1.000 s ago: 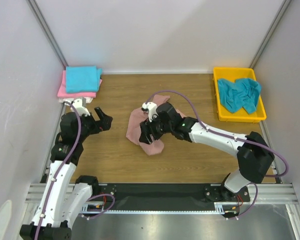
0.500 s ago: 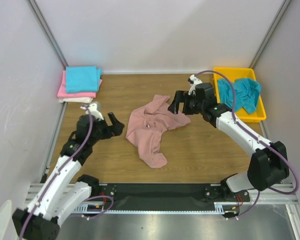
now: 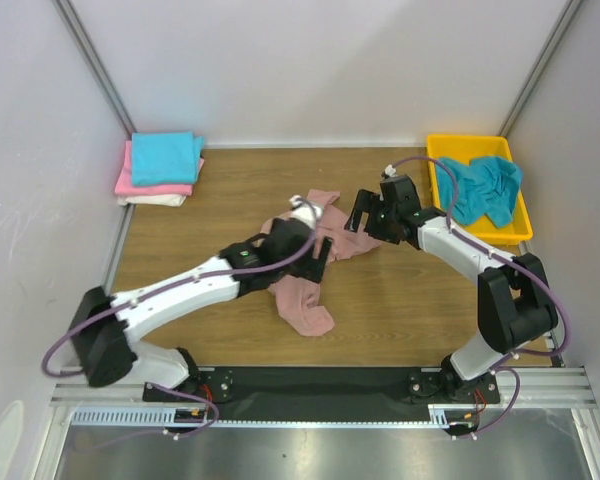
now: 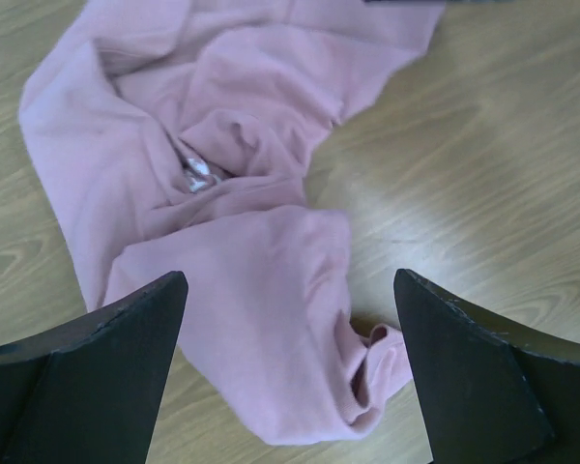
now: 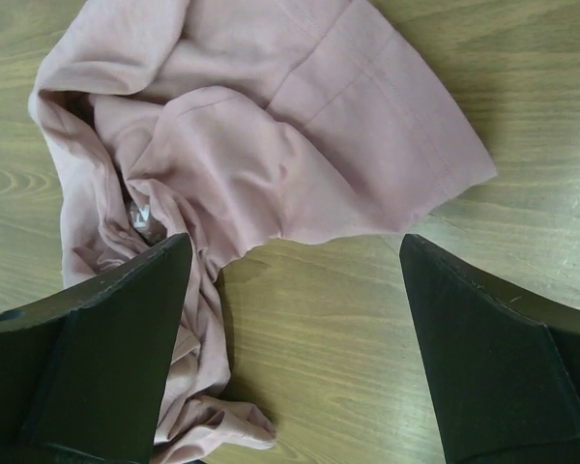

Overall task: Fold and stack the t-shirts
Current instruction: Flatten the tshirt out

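Yellow tray (image 3: pixel 480 238) on wooden table (image 3: pixel 230 190)

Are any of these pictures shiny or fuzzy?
Left wrist: light glares off the wooden table right of the dusty-pink shirt; right wrist: cloth looks crisp, the right gripper's fingers are just dark shapes; top external: left arm motion-blurred, the rest sharp and evenly lit.

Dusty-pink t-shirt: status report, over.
Left pincer open, right pincer open, both over dusty-pink t-shirt, empty. Shirt crumpled mid-table, unfolded. Folded stack and yellow tray well apart.
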